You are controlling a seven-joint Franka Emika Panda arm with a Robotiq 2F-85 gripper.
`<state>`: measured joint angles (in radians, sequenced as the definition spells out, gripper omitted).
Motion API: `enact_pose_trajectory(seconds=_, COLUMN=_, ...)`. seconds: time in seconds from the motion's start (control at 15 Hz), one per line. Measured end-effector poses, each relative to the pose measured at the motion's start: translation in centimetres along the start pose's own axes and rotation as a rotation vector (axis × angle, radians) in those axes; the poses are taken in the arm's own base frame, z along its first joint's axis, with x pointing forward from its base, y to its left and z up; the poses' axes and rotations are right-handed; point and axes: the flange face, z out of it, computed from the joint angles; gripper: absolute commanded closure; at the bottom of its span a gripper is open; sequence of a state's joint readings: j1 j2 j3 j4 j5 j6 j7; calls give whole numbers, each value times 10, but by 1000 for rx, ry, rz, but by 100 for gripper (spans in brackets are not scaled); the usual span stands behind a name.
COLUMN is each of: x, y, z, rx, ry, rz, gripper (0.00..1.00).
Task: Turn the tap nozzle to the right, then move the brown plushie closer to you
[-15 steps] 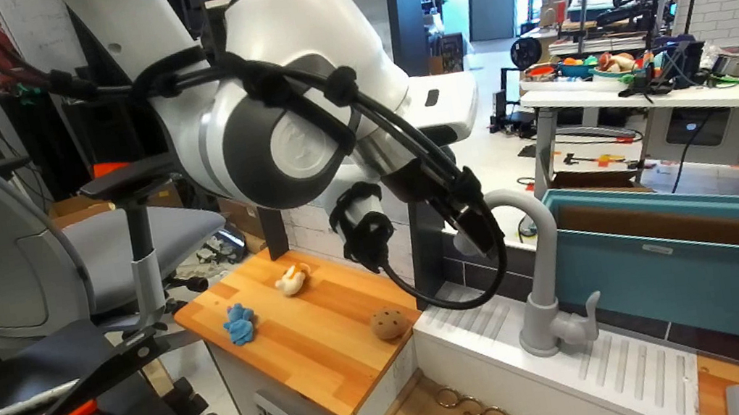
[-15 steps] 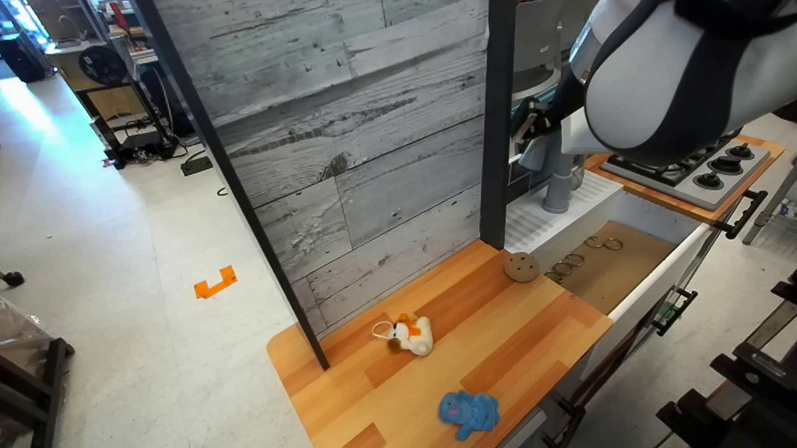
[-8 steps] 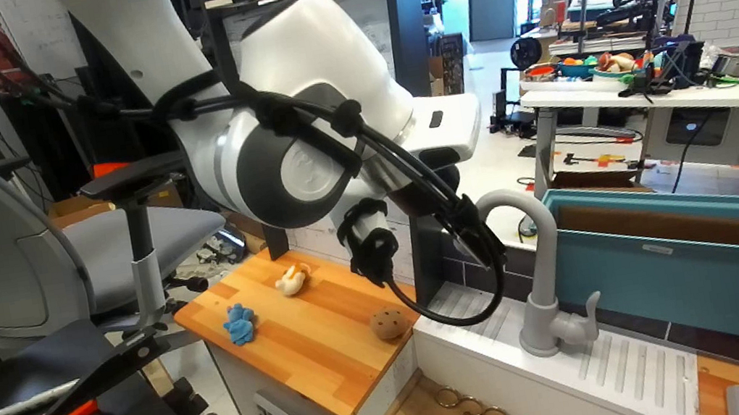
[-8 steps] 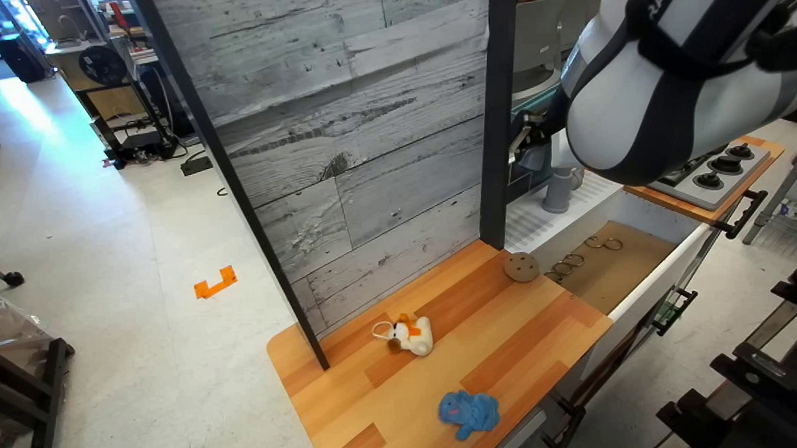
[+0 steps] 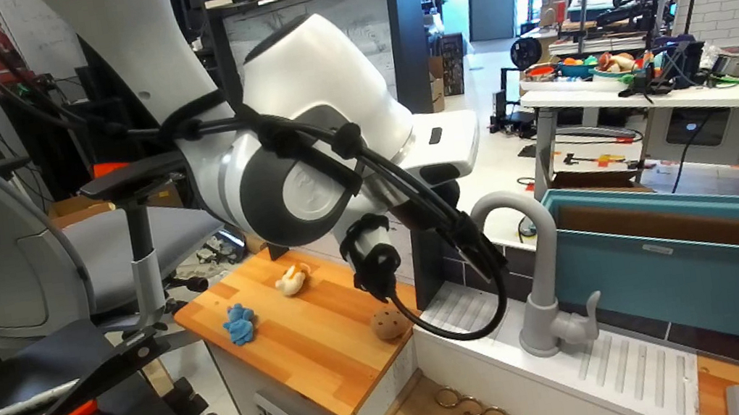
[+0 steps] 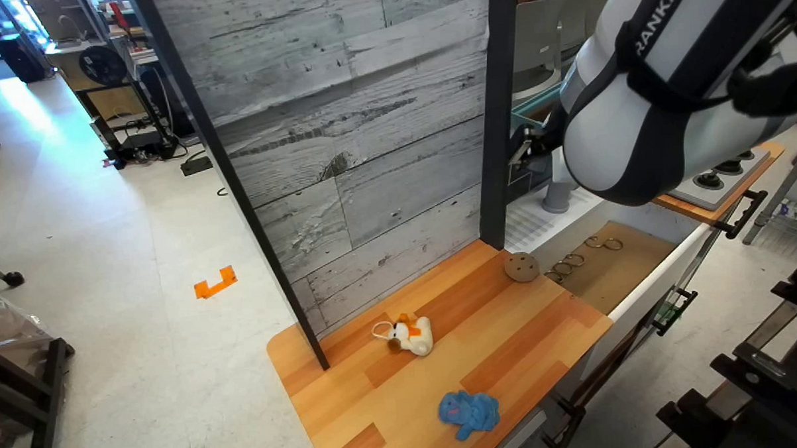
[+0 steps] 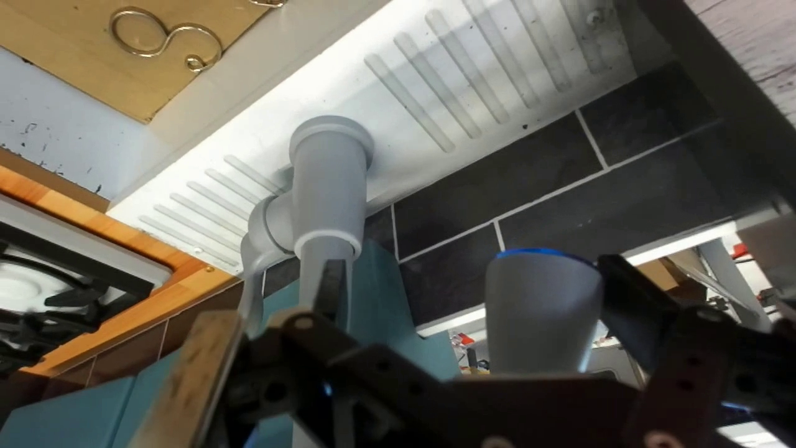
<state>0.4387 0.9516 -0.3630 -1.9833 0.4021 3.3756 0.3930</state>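
Where the black gripper (image 7: 476,270) stands: jaws spread, light-grey matte gooseneck tap nozzle (image 7: 543,308) ending between them, contact unclear.
Nozzle turn: apparently the step in hand, likely needing a rightward push next.
Round spotted brown plushie (image 5: 388,324): on the tan wooden counter (image 5: 324,342), right side.

Brown plushie (image 6: 522,267): 1, on the wooden counter (image 6: 508,339), beside the sink (image 6: 629,275).
Cream toy (image 6: 418,337): 1, near the plank panel (image 6: 396,151).
Blue toy (image 6: 469,410): 1, near the counter's edge.
Tap body (image 6: 557,198): 1, upper part hidden by the arm (image 6: 660,122).
Gripper (image 6: 515,160): just beside the dark post (image 6: 495,114).
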Motion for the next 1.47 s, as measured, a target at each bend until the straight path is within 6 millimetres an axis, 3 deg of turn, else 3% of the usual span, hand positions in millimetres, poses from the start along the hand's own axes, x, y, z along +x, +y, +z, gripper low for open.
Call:
enact_pose_trajectory(seconds=0.53, x=-18, y=10, z=-11, rx=-13, ry=61, rz=-87, gripper=0)
enact_pose_trajectory(seconds=1.07, x=-34, y=33, z=-27, rx=-66, ry=31, rz=-36, gripper=0)
enact_pose_trajectory(seconds=1.13, x=-33, y=45, z=-29, rx=-88, ry=31, rz=-13, gripper=0)
enact_pose_trajectory(seconds=1.33, x=-13, y=111, z=-33, rx=-204, ry=57, rz=74, gripper=0)
enact_pose_trajectory(seconds=1.47, x=-1, y=130, z=-34, rx=-232, ry=76, rz=103, gripper=0)
